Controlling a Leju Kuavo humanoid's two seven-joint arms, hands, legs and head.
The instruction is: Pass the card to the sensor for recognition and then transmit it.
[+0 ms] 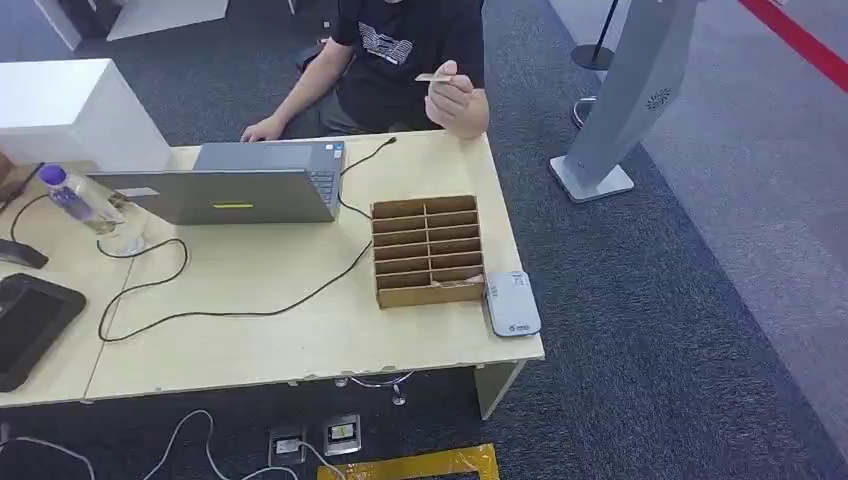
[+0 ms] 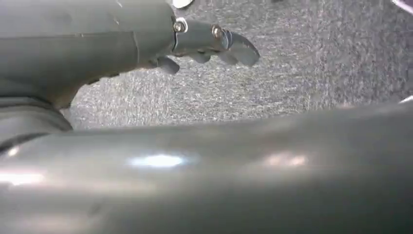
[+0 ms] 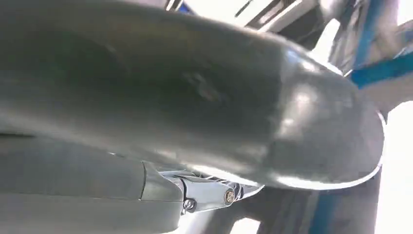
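- Head view: person's hand (image 1: pixel 455 100) holds card (image 1: pixel 432 77) up behind table (image 1: pixel 300 330); sensor (image 1: pixel 512 303) at table's near-right corner, just beside slotted box (image 1: pixel 427 250). Step: handover pending; robot must reach up, take card.
- Left wrist view: left hand (image 2: pixel 209 46) hangs over carpet, fingers loosely curled, holding nothing.
- Right wrist view: right hand (image 3: pixel 204 192) mostly hidden; can't tell finger state.

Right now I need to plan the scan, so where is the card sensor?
In the head view the card sensor lies at the table's right front corner, touching the right side of the wooden slotted box.
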